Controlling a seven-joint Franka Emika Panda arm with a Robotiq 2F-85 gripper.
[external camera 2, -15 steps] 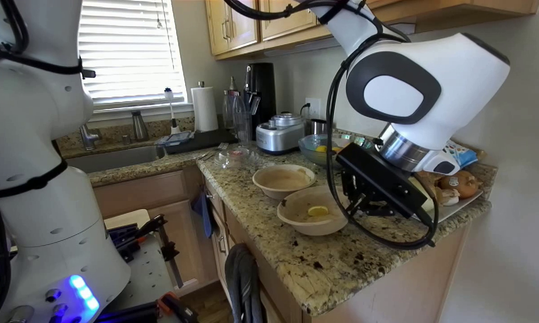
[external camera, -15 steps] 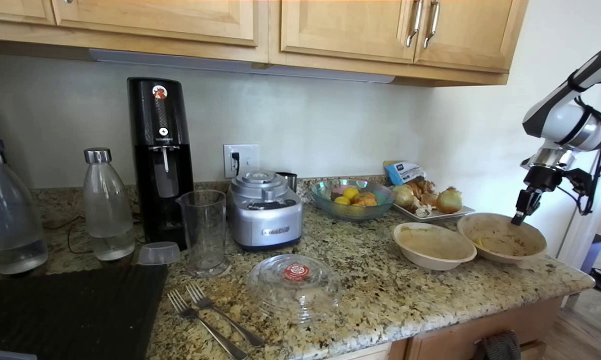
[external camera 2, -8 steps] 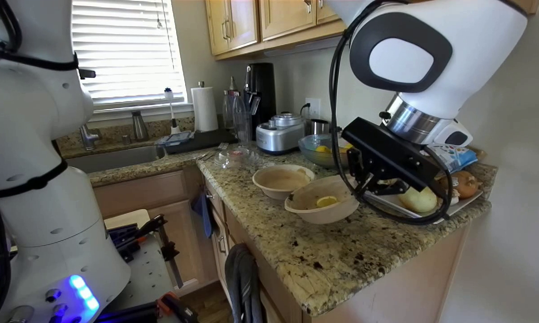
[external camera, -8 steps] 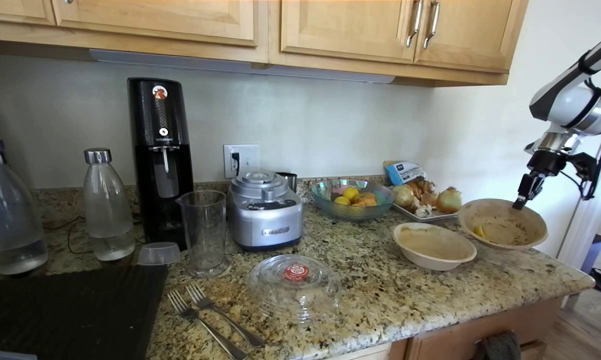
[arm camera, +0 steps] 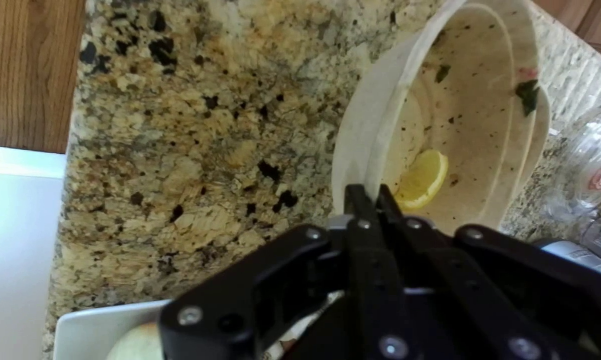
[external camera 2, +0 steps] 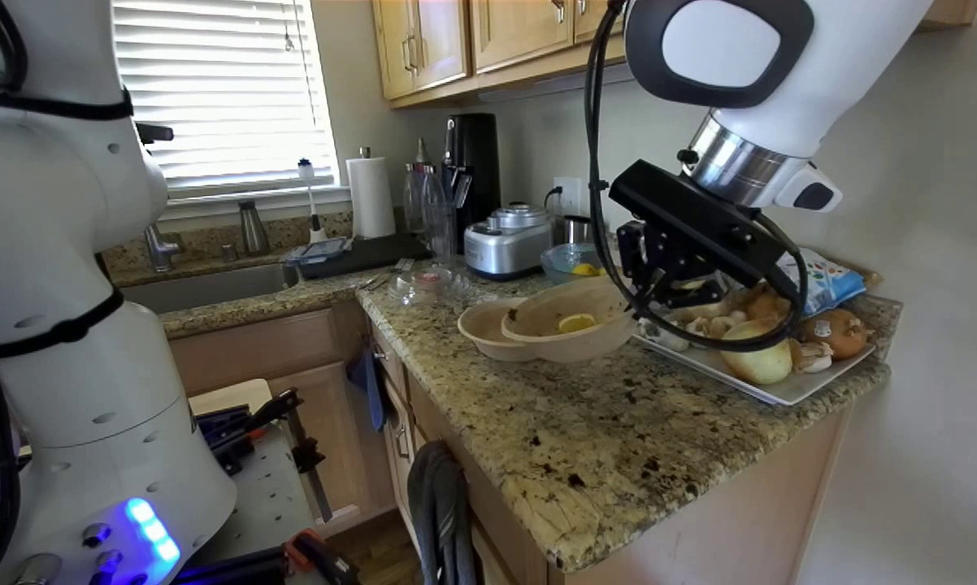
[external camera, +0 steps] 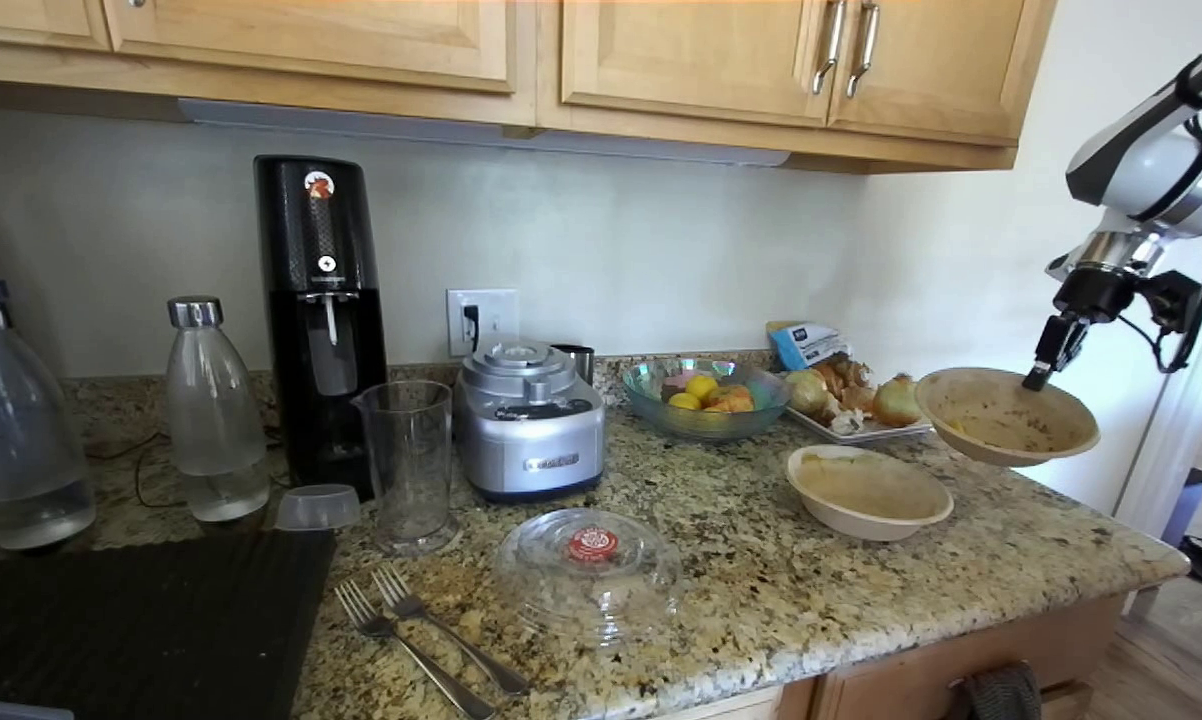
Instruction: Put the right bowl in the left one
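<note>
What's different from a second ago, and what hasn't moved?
The right bowl has risen with the end effector, which grips its rim, and now hangs above the countertop, lemon wedge still inside. The end effector was already at the rim a second ago; nothing has been let go. The left bowl and food processor stayed as they were.

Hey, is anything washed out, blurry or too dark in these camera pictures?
In an exterior view, the white slatted window blinds look nearly blown out and the blue-white light strip glows strongly; in the wrist view, the black jointed gripper is very dark and soft-edged, the round tan-beige bowl in its grip is better lit, and the clear round plastic lid looks hazy.
</note>
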